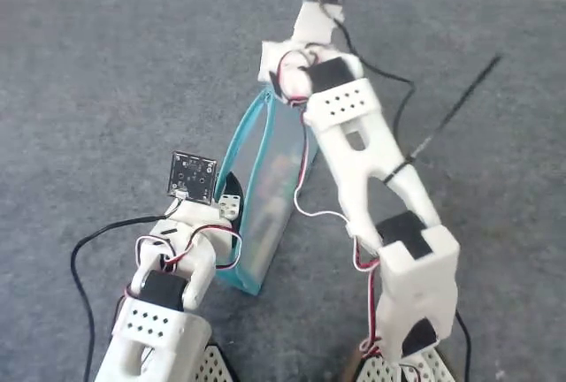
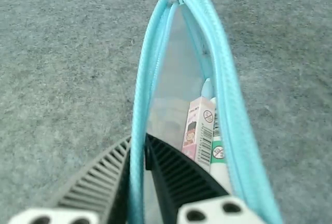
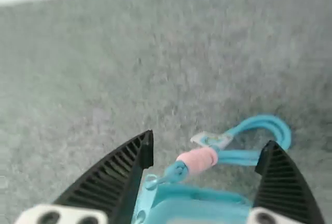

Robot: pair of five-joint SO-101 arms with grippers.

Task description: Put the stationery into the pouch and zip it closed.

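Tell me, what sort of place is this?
Probably a robotics workbench or lab: a left arm and right arm with loose wires, on a grey carpet-like table cover, at a blue pouch.

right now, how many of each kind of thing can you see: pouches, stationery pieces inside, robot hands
pouch: 1
stationery pieces showing inside: 3 (pink box, white pen, pale blue pen)
hands: 2 (left hand, right hand)
total: 6

pouch (image 1: 265, 187) is standing midway across the tabletop (image 1: 88, 90), stationery (image 2: 199, 130) sitting inside; left end effector (image 2: 138, 140) is pinching its left rim about midway along, right end effector (image 3: 209, 140) straddling its far end.
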